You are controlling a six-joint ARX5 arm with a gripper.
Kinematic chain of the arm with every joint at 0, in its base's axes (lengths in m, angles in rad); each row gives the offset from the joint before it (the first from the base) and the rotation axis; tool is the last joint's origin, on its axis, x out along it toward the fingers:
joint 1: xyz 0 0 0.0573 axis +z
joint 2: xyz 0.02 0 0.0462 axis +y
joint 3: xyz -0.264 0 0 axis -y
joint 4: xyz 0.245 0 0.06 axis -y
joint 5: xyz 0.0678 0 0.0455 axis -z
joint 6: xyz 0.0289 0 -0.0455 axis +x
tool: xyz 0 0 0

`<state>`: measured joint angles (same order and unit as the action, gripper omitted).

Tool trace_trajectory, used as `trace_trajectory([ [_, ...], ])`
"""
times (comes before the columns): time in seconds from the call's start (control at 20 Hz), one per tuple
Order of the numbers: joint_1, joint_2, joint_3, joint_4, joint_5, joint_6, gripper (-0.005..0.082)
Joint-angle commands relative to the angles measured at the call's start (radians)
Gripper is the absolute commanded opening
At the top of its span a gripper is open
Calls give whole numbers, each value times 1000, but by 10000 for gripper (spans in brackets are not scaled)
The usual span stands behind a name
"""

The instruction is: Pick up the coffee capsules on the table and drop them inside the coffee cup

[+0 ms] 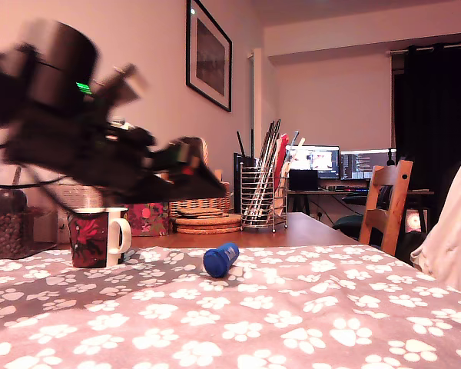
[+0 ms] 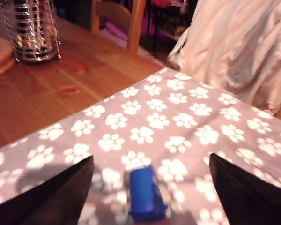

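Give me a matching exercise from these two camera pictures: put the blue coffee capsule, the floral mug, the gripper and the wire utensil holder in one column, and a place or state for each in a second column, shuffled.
Things:
1. blue coffee capsule
2. floral mug
3. gripper
4. wire utensil holder

Places or states:
A. standing on bare wood beyond the cloth
B. lying on its side on the paw-print tablecloth
C. open, fingers in the air above the table
D. upright near the exterior view's left edge, white handle showing

Pairs: 1-B, 2-D, 3-C, 4-A

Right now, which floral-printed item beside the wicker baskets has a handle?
The coffee cup, dark red-and-black with a white handle; the floral box behind it has none.
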<state>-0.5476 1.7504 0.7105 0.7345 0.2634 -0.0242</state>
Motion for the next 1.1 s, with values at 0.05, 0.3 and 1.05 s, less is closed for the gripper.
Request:
trace_trajectory([
  [0.05, -14, 40, 77, -93, 5, -3, 714],
  [0.3, -23, 111, 204, -261, 5, -3, 712],
  [1.05, -23, 262, 399, -591, -21, -85, 710],
])
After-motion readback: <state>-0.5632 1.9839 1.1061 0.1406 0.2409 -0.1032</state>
